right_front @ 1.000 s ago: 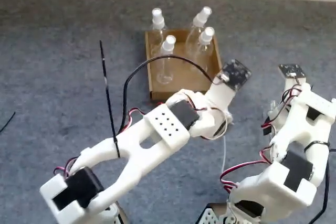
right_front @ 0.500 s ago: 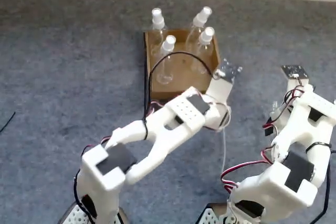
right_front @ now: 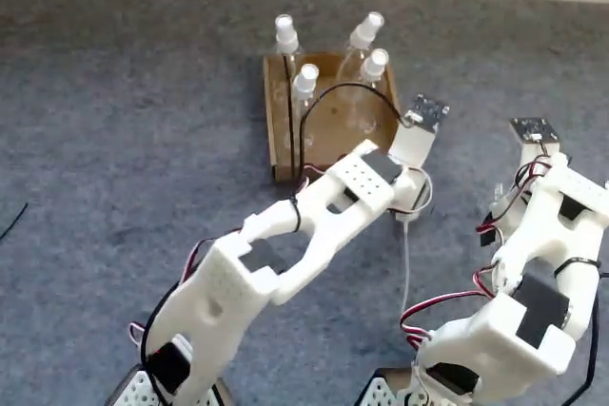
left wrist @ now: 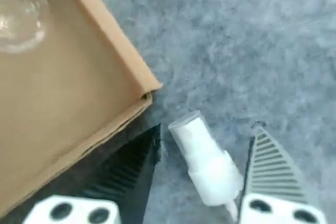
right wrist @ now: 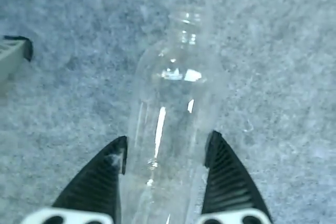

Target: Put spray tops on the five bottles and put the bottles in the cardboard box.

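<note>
The left pincer (left wrist: 207, 129) is spread wide just above the desk (right_front: 124, 140), one finger on each side of a white spray top (left wrist: 205, 163). The spray top lies on its side on the grey surface between the fingers, and neither finger touches it. Just beside the dark finger is a corner of the cardboard box (left wrist: 110, 27), with the rounded base of a bottle visible inside it.

The right pincer (right wrist: 167, 142) is closed narrow around a clear bottle (right wrist: 173, 93), its two dark fingers pressed against the bottle's sides. The clear bottle's neck points away from the pincer and has no top on it. Grey desk lies under it, and the tip of the other arm's finger shows at the edge of the right wrist view.

From the high view, the left arm (right_front: 324, 216) stretches across to the box's near right corner. The right arm (right_front: 533, 235) stands well apart on the right side. Four capped bottles (right_front: 304, 92) stand upright in the box, each with a white top.
</note>
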